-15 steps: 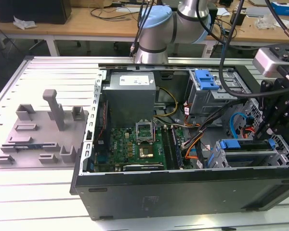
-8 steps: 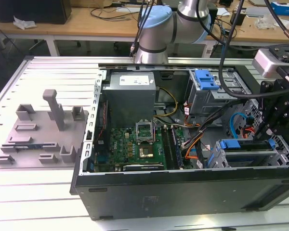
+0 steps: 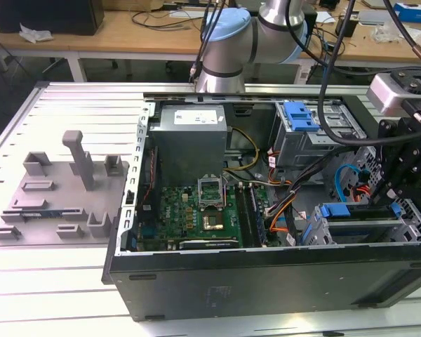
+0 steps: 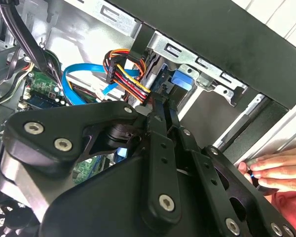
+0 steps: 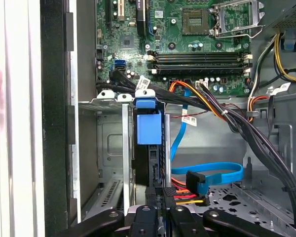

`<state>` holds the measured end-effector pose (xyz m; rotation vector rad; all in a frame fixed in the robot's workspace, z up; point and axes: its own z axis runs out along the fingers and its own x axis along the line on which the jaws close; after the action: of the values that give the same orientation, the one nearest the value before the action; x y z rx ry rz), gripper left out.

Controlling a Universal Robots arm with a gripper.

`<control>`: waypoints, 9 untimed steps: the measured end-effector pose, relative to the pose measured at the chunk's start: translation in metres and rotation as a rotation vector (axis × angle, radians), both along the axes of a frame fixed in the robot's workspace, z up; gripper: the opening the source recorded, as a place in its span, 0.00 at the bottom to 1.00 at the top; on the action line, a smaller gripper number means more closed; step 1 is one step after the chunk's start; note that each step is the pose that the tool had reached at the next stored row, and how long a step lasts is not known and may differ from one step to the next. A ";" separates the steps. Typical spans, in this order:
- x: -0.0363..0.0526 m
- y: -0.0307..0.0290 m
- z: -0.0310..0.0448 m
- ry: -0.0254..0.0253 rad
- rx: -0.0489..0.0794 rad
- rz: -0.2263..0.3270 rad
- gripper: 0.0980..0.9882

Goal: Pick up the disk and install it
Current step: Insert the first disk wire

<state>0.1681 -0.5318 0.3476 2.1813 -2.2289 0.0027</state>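
The disk [image 5: 149, 133] stands on edge in the drive cage [image 5: 111, 148] at the computer case's [image 3: 266, 281] front corner. The gripper [image 5: 157, 210] appears pinched on its rear edge, though linkage hides the contact. Rigid, fairly heavy, shock-sensitive: best held by the blue carrier.

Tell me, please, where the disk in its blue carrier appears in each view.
Exterior view: the disk sits in the drive cage, low on the exterior view's right.
First wrist view: the disk stands edge-on in the cage beside the case wall.
Second wrist view: the disk sits under the case rim.
Shared landmark: blue data cable.
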 end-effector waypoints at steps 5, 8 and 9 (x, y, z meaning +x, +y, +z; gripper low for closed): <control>0.0000 0.0000 -0.0008 0.0000 0.000 0.000 0.07; 0.0000 0.0000 -0.0013 0.0000 0.000 0.000 0.07; 0.0000 0.0000 -0.0015 0.0000 0.000 0.000 0.07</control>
<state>0.1681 -0.5318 0.3461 2.1813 -2.2289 0.0026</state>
